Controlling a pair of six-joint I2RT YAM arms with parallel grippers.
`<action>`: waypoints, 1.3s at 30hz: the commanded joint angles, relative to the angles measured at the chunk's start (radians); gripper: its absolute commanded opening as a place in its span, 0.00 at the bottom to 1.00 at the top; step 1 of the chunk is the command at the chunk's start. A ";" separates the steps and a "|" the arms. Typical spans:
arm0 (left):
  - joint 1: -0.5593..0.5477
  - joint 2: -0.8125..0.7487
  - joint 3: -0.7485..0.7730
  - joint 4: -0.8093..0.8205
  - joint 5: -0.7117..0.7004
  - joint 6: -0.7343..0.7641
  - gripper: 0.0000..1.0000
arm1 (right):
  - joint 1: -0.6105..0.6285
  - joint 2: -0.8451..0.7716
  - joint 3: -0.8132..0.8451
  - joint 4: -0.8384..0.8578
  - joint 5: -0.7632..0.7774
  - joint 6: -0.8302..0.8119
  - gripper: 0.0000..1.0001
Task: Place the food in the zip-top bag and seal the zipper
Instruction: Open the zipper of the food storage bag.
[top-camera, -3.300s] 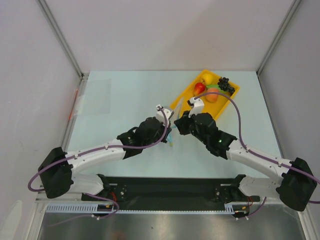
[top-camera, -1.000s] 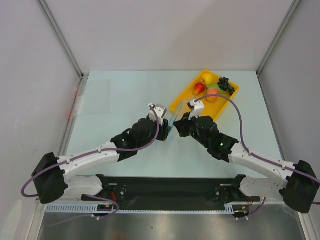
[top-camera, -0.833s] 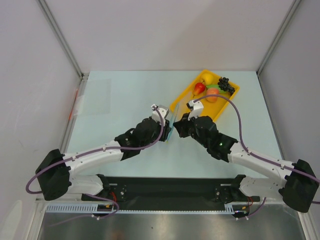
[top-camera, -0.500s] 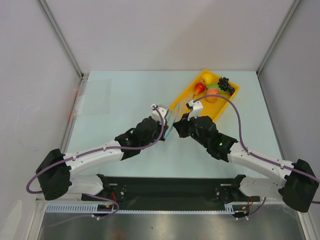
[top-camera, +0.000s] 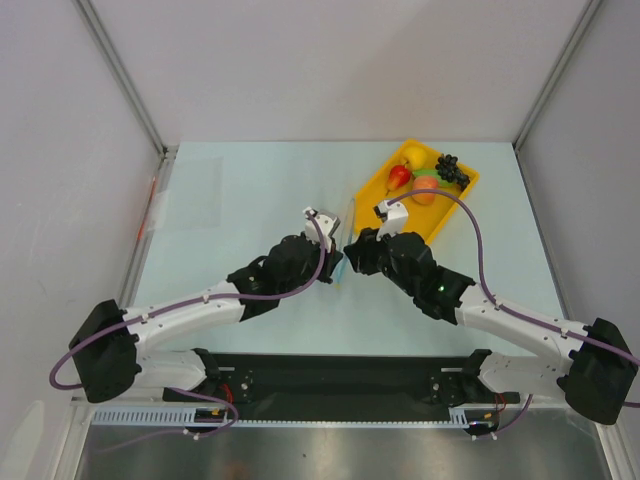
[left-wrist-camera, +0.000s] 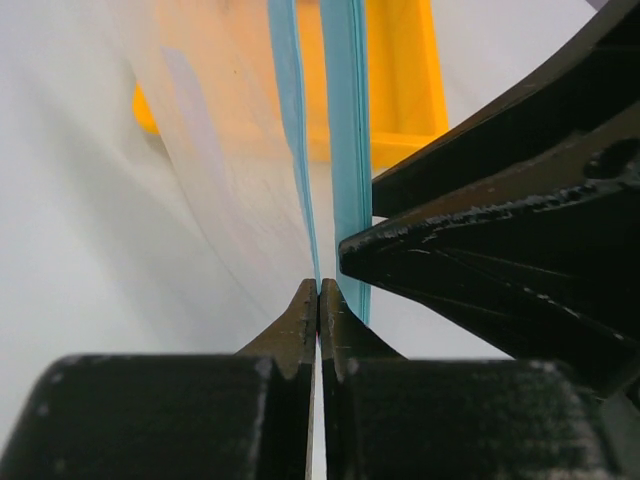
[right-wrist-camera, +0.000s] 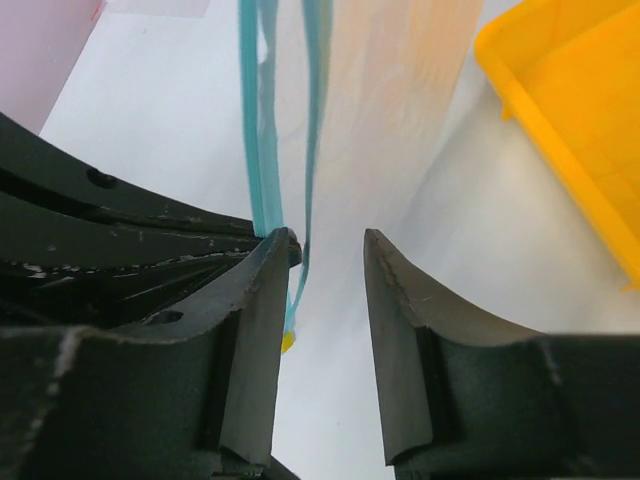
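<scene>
The zip-top bag (top-camera: 346, 222) hangs upright between my two grippers, clear and thin. Its teal zipper shows as two separate strips (left-wrist-camera: 345, 150) (right-wrist-camera: 255, 120). My left gripper (left-wrist-camera: 318, 287) (top-camera: 335, 264) is shut on the left strip's lower end. My right gripper (right-wrist-camera: 325, 240) (top-camera: 351, 248) is open, its left finger touching the strips and nothing clamped between the pads. The food lies in the yellow tray (top-camera: 362, 200): a red fruit (top-camera: 399, 176), a peach-orange one (top-camera: 424, 192), a black grape bunch (top-camera: 452, 170), a yellow piece (top-camera: 412, 157) and a green piece (top-camera: 426, 174).
The tray (right-wrist-camera: 570, 100) stands just behind and right of the bag. Grey walls and metal posts close in the table on three sides. A faint clear sheet (top-camera: 188, 190) lies near the left wall. Both arms meet at mid-table.
My left gripper closed on the bag's teal strip. My right gripper, shut until just now, has opened and let go of the strip. The arms have hardly moved.
</scene>
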 joint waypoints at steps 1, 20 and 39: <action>0.002 -0.040 0.000 0.041 0.041 -0.016 0.00 | 0.006 -0.005 0.035 0.007 0.047 0.003 0.40; -0.145 -0.038 0.264 -0.486 -0.515 0.044 0.00 | -0.093 0.168 0.044 0.149 -0.296 0.030 0.00; 0.050 0.187 0.232 -0.367 -0.242 -0.090 0.00 | -0.305 0.424 0.108 0.027 -0.290 0.127 0.14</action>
